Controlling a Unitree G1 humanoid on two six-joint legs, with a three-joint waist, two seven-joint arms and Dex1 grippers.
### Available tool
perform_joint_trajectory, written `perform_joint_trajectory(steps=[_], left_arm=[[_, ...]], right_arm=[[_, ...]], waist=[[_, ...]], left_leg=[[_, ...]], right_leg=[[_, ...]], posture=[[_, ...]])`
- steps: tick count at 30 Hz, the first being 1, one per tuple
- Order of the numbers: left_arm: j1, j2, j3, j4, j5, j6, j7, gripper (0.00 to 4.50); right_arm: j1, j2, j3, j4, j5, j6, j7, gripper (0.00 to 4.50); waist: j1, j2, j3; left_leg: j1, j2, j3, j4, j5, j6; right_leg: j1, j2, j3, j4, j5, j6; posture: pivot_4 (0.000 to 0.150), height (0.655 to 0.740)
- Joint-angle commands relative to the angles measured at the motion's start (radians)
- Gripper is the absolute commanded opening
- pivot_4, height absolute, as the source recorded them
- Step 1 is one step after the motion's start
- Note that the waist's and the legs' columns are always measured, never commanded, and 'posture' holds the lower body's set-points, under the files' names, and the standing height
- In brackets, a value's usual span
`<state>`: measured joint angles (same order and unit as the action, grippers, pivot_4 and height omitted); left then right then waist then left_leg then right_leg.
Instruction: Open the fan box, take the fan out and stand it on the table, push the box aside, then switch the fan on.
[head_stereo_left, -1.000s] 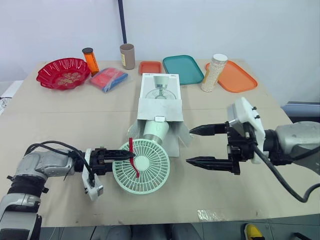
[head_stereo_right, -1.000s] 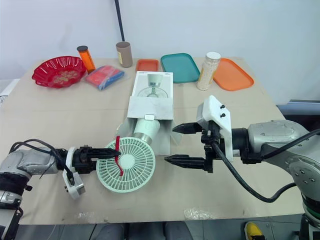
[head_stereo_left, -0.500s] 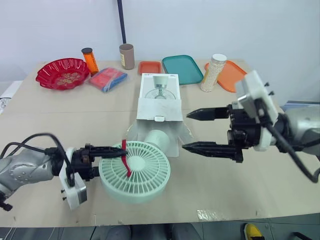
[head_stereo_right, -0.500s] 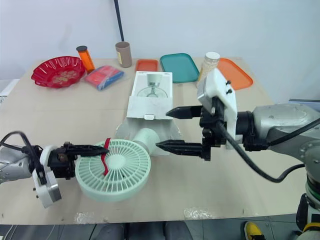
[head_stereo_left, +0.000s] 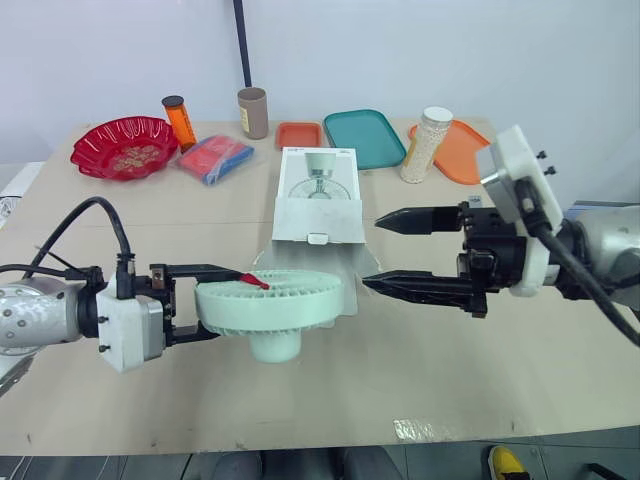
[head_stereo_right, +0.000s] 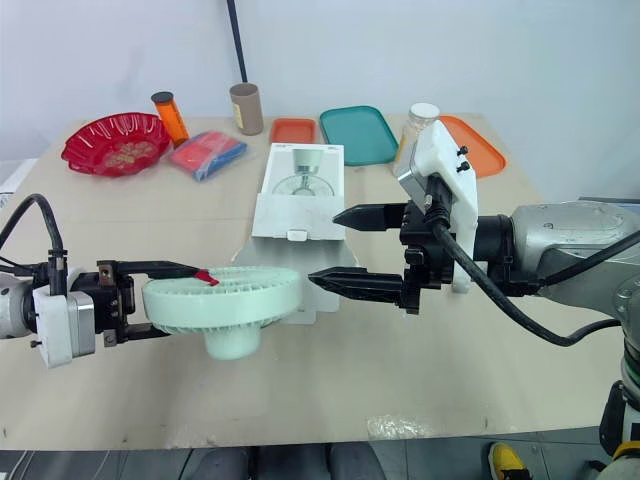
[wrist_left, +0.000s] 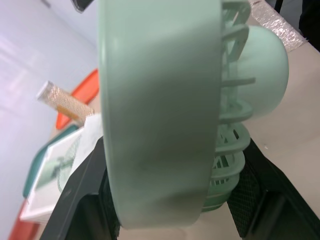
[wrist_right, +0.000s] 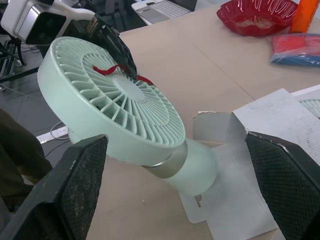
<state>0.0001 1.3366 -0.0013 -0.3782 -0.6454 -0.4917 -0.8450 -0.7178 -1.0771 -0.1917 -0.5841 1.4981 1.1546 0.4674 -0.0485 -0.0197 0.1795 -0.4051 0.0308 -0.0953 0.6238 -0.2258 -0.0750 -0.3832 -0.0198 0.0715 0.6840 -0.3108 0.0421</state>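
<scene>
Mint-green round plastic fan was held tilted, ribbed grille facing the far side, its short stubby handle pointing down at the tan table. Couldn't tell whether the handle end touched the top. A red ribbon strip lay on the grille near the hub. In the R wrist view a silvery band ringed the neck btw head and handle.

L gripper was clamped on the fan's left rim, one black finger over the grille and the other under the back, pinching the head's thickness. R gripper stood spread wide w/ nothing in it. Its lower fingertip was just beside the fan's right rim, its upper fingertip by the box's right edge.

White cardboard fan box lay just behind the fan, near-end flaps splayed open close to the fan's far rim, top printed w/ a fan picture.

Room: bare table to the left of the fan and box, and a wide bare patch front-right, under the R arm, out to the front edge. The fan itself was near that front edge.

Along the far edge, all well apart from the fan:
- red scalloped plastic bowl
- orange bottle w/ dark cap
- brown cardboard tube
- blue-and-red packet
- small orange tray
- teal tray
- clear jar of pale beads w/ white lid
- large orange tray
</scene>
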Motion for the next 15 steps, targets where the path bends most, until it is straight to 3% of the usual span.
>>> perform_joint_trajectory(steps=[1,7,15], left_arm=[[0.068,0.002,0.172,-0.066,-0.091,0.123,-0.096,2.65],[0.159,-0.038,0.355,-0.127,-0.164,0.367,-0.158,2.65],[0.157,-0.093,0.499,-0.203,-0.237,0.68,-0.125,2.65]], right_arm=[[0.003,-0.031,-0.038,0.002,0.016,-0.024,0.009,4.5],[0.038,-0.066,-0.068,0.002,0.017,-0.026,0.05,4.5],[0.063,-0.072,-0.052,-0.001,-0.038,-0.049,0.118,4.5]], waist=[[0.0,0.0,0.0],[0.0,0.0,0.0],[0.0,0.0,0.0]], left_leg=[[0.0,0.0,0.0,0.0,0.0,0.0],[0.0,0.0,0.001,0.0,-0.001,0.002],[0.0,0.001,0.001,0.001,-0.002,0.003]], right_leg=[[0.0,0.0,0.0,0.0,0.0,0.0],[0.0,0.0,0.001,0.0,0.0,0.0],[0.0,0.001,0.001,0.0,0.0,0.0]], posture=[[0.15,0.74],[0.15,0.74],[0.15,0.74]])
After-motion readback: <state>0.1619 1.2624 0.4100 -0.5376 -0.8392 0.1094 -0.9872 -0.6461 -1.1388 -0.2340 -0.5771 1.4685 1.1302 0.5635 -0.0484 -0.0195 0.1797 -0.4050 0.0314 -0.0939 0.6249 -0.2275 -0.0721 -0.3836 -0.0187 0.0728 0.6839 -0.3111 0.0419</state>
